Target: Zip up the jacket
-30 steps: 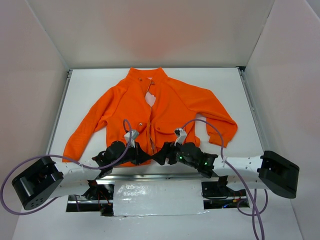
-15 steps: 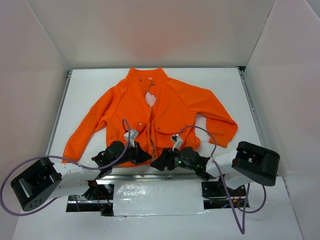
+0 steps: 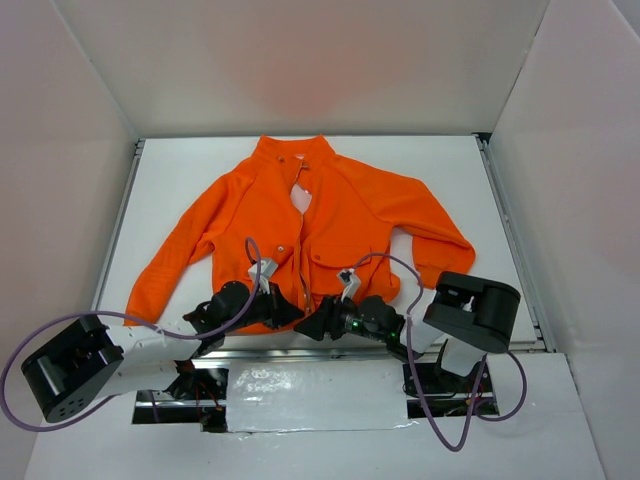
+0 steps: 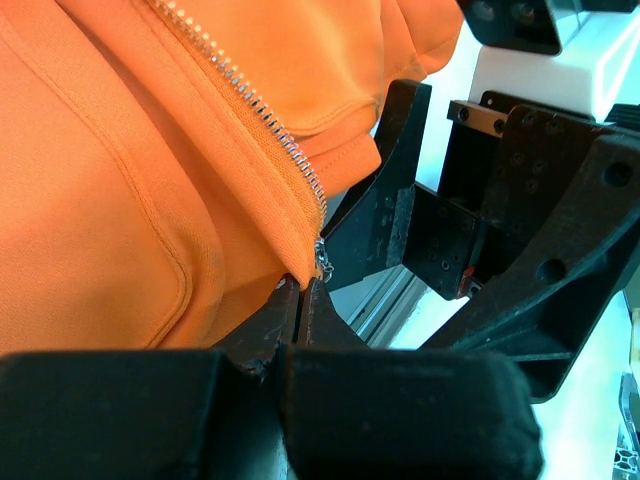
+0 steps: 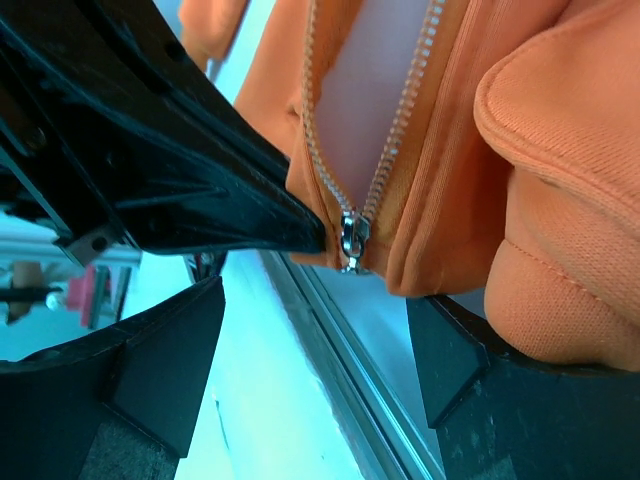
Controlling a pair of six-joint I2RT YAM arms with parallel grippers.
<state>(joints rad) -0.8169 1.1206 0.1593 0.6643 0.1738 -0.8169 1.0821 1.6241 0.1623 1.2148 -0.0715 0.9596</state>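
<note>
Jacket (image 3: pixel 300 230): orange, spread flat mid-frame on my white table (image 3: pixel 450 170), collar toward the top. Left gripper (image 4: pixel 303 290): clamped closed on the hem at the zipper's foot. Right gripper (image 5: pixel 318 300): jaws wide, holding nothing, zipper slider (image 5: pixel 350 238) ahead between its fingers

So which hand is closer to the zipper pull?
Left. The left hand pinches the jacket hem right beside the zipper pull; the right hand is open just short of it, not touching.
</note>
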